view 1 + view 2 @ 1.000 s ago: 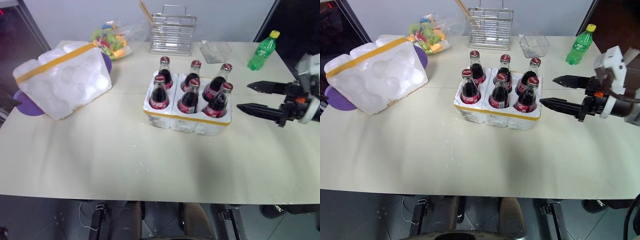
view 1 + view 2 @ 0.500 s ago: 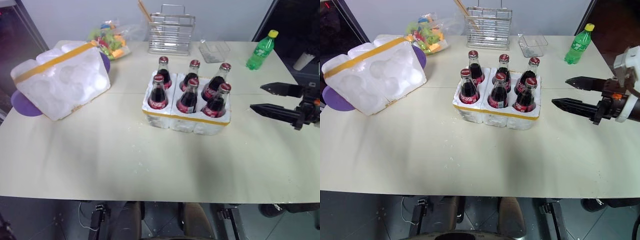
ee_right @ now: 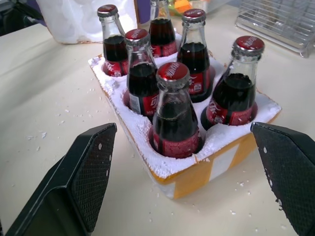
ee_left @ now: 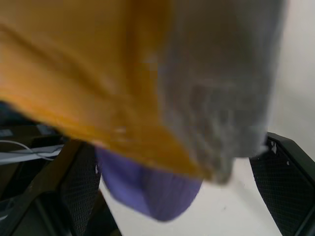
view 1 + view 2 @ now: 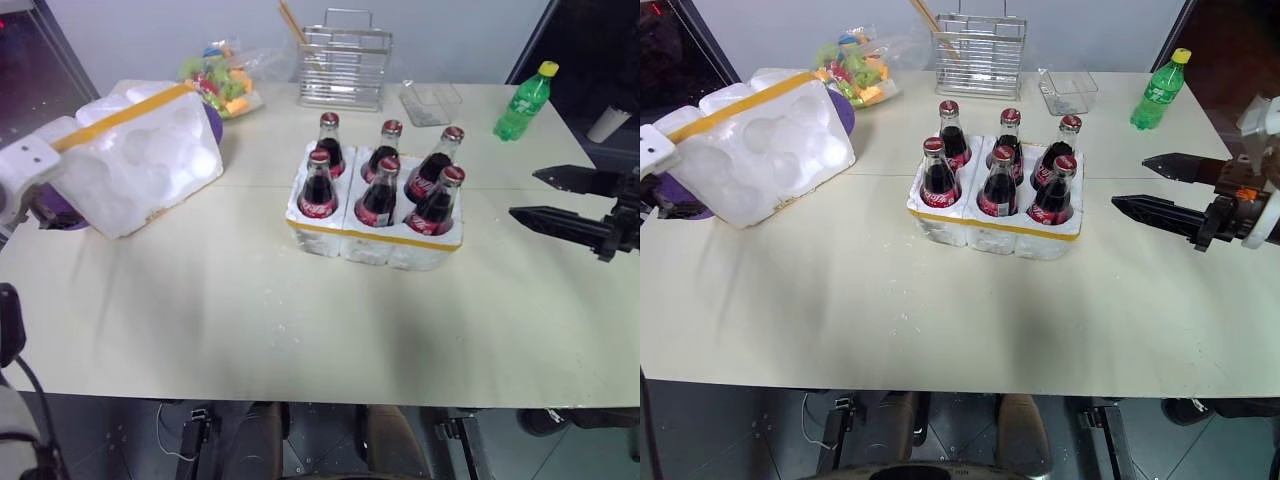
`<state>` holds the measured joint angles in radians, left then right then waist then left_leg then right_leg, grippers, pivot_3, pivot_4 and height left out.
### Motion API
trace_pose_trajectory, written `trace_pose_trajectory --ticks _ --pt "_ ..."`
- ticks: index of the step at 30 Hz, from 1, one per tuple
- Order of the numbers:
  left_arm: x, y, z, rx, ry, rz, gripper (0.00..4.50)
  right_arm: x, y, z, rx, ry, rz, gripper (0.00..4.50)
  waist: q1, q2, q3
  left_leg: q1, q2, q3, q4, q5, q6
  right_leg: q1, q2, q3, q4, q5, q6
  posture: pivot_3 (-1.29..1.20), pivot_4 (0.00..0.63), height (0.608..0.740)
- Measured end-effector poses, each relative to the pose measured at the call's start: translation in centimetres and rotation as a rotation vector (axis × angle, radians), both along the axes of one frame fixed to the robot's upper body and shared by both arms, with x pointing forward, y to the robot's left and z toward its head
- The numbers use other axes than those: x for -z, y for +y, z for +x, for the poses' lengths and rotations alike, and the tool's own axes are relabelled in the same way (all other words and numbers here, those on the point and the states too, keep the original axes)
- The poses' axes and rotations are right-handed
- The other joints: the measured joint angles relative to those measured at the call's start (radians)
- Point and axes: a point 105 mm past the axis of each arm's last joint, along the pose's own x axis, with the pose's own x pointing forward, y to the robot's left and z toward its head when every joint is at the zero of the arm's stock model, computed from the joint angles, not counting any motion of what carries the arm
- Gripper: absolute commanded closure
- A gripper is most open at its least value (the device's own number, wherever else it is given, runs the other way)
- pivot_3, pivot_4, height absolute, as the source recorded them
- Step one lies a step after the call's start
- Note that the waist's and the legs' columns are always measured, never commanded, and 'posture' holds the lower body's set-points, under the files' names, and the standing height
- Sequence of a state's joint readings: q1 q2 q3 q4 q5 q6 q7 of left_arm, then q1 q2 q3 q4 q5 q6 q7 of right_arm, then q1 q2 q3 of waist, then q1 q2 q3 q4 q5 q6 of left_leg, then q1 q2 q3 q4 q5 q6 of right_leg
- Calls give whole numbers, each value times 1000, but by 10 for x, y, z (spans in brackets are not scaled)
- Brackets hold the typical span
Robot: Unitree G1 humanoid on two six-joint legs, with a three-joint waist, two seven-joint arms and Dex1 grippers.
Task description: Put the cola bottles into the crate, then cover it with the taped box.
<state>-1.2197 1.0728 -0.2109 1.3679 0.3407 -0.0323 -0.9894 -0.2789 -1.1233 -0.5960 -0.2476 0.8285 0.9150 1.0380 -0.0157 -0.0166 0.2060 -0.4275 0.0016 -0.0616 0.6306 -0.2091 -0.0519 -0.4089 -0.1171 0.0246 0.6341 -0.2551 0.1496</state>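
1. Both of my end effectors stand released and empty. On my right, the right end effector (image 5: pixel 1145 186) hangs level over the tabletop (image 5: pixel 300 320), its two black fingers (image 5: pixel 555 222) spread and pointing toward the crate, well apart from it. On my left, the left end effector (image 4: pixel 177 196) has its fingers spread on either side of the taped box's edge, with the foam and yellow tape very close in front of it; I cannot tell whether it touches.
2. Six small glass cola bottles (image 5: pixel 378 192) with red caps and red labels stand upright, one in each well, in two rows of three.
3. They sit in the low white styrofoam crate (image 5: pixel 372 243) with a yellow tape band around its side, near the middle of the tabletop. Foam crumbs lie on the surface around it.
4. A deep white styrofoam taped box (image 5: pixel 140 165) with moulded hollows and a yellow tape band lies tilted at my far left, hollows facing the crate, well apart from it.
5. A purple round object (image 5: pixel 55 212) peeks out from behind the taped box.
6. Along the far edge, from left to right, lie a clear bag of colourful items (image 5: pixel 225 82), a wire rack (image 5: pixel 345 62) and a clear plastic tub (image 5: pixel 432 102).
7. A green plastic bottle with a yellow cap (image 5: pixel 525 102) stands at the far right corner.
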Motion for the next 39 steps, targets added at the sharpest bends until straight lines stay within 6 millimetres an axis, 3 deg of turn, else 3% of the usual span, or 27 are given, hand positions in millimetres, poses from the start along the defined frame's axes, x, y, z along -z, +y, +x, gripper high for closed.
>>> trace_pose_trajectory --ticks 1,4,9,11,20,28,29,35,37,39 --pt "1 0 0 -5 2 -4 0 -1 0 -1 5 -3 0 30 0 0 0 0 0 0 0 0 0 0 0 0 0 0 0 0 150 739" --pt "3 -2 1 -10 10 -23 814 -2 -1 -5 14 -3 -2 0 0 0 0 0 0 0 0 0 0 0 0 0 1 0 0 0 150 739" --pt "4 -3 -1 1 28 -42 3343 -3 1 -13 6 15 -11 0 2 1 0 1 0 0 0 0 0 0 0 0 1 0 0 0 150 739" --pt "4 -5 -1 13 32 -57 4031 -6 2 -16 0 16 -27 0 3 0 0 2 0 0 0 0 0 1 0 0 2 0 0 0 150 739" --pt "-4 -8 2 23 2 -60 4125 -5 3 -17 -8 19 -32 0 1 0 -1 1 0 0 2 0 0 1 0 0 3 0 0 0 150 739" --pt "-63 -35 18 189 -209 -49 4125 -8 3 -18 -6 15 -47 0 1 -1 -1 1 0 0 0 0 0 0 0 0 2 0 0 0 150 739" --pt "-73 -64 25 349 -234 -44 4125 -5 1 -19 5 26 -47 0 3 -1 0 0 0 0 1 0 0 0 0 0 2 0 0 0 150 739" --pt "-117 -164 41 764 -424 96 4125 1 2 -19 12 19 -34 0 6 -2 -1 0 0 0 2 0 0 2 -1 0 0 1 1 0 150 739" --pt "-121 -197 42 873 -481 128 4125 2 2 -18 17 18 -27 0 4 -2 -1 0 0 0 2 0 0 2 0 0 1 1 1 0 150 739" --pt "-124 -217 42 921 -542 178 4125 6 1 -19 24 20 -18 0 -6 -2 -1 1 0 0 2 0 0 1 0 0 2 1 1 0 150 739"
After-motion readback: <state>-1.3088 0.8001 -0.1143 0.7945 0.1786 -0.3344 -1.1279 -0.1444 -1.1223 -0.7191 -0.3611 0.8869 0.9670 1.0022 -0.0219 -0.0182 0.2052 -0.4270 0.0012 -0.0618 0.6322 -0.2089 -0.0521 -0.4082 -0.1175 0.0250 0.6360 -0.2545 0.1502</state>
